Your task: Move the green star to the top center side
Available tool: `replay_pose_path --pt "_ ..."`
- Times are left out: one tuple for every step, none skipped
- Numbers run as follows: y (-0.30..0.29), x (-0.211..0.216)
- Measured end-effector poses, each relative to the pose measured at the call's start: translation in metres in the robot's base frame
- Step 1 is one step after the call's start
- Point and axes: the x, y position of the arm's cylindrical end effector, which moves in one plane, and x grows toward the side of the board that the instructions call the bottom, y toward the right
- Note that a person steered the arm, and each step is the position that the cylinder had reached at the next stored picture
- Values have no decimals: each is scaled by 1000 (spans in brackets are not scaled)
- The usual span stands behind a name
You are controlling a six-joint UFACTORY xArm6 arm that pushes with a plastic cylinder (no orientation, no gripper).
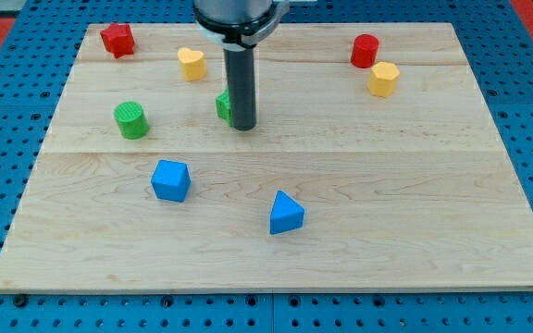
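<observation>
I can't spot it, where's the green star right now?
The green star sits upper-middle in the view, mostly hidden behind my tip, right of the green cylinder.

**Hidden behind the rod**

The green block (222,104), upper centre of the frame, shows only a sliver at the left of the dark rod (241,83); its shape cannot be made out. The arm's housing (239,18) is cut off by the top edge. Whether my tip (242,127) touches that block is unclear.
</observation>
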Motion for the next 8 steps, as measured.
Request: replay_pose_path --pt "-9 24" --pt "-19 -13" --pt "-21 -58" --pt "-10 -76" --pt "-41 -40" --pt "-75 -73" --pt "-25 -105" --pt "-14 -144"
